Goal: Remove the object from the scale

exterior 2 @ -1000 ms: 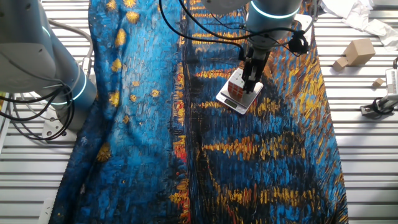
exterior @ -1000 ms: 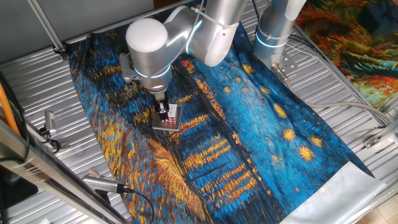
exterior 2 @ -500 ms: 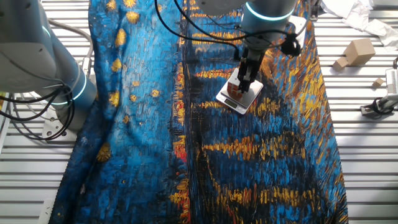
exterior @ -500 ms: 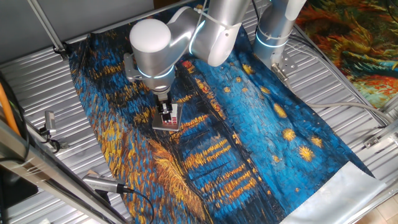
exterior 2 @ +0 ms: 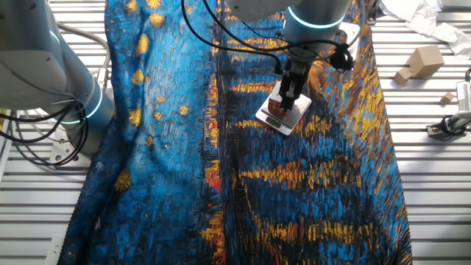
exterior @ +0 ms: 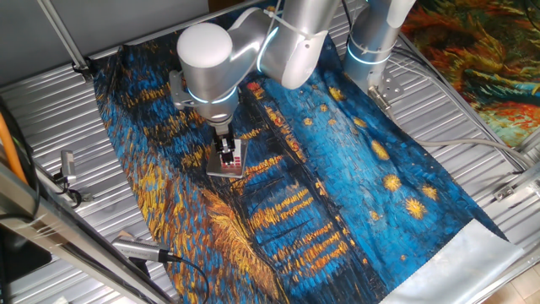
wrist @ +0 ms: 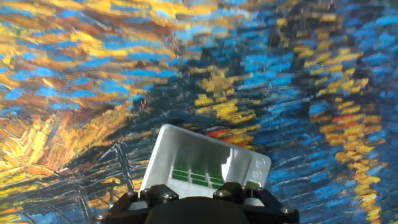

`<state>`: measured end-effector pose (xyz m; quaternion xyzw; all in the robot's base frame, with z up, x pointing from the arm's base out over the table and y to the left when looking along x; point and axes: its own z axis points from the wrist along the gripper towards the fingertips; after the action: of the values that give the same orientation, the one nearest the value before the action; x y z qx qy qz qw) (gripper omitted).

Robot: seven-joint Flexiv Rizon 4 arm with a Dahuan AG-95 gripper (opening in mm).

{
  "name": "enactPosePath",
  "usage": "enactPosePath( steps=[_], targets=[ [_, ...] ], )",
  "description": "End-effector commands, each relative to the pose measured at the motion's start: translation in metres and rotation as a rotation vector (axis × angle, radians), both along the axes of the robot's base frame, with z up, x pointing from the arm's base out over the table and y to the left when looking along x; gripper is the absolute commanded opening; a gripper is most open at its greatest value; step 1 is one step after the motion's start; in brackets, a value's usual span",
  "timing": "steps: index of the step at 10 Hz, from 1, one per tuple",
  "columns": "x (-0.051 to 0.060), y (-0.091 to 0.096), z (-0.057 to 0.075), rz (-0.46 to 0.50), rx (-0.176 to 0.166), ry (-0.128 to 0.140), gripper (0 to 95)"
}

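One puzzle cube [exterior: 234,154], on one grey scale [exterior: 226,169]. One painted cloth [exterior: 337,169] spread over one slatted bench [exterior: 51,110]. Two robot arms in the room: one working arm [exterior: 253,51] over scale, second arm [exterior 2: 44,66] off at cloth edge. One tool [exterior: 226,157] on working arm. Off cloth, on slats: three wooden blocks, bigger block [exterior 2: 425,60] and two small blocks. One crumpled white sheet [exterior 2: 412,9] in far corner.

You see a metal table [exterior: 51,101] with ridges. A blue and yellow painted cloth [exterior: 354,186] lies across it. The flat grey scale [exterior 2: 294,118] sits on the cloth.
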<state>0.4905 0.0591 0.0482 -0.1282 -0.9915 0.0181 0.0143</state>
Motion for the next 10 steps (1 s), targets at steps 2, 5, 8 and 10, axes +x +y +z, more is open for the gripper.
enactPosePath(
  steps=[2, 5, 8, 10],
  targets=[
    [-0.006, -0.003, 0.003, -0.001, 0.014, 0.028, 0.0],
    [-0.011, -0.011, 0.047, -0.001, 0.019, 0.035, 0.0],
    [-0.017, -0.038, 0.064, 0.009, 0.017, 0.044, 0.0],
    [-0.023, -0.064, 0.075, 0.022, 0.019, 0.049, 0.0]
  ],
)
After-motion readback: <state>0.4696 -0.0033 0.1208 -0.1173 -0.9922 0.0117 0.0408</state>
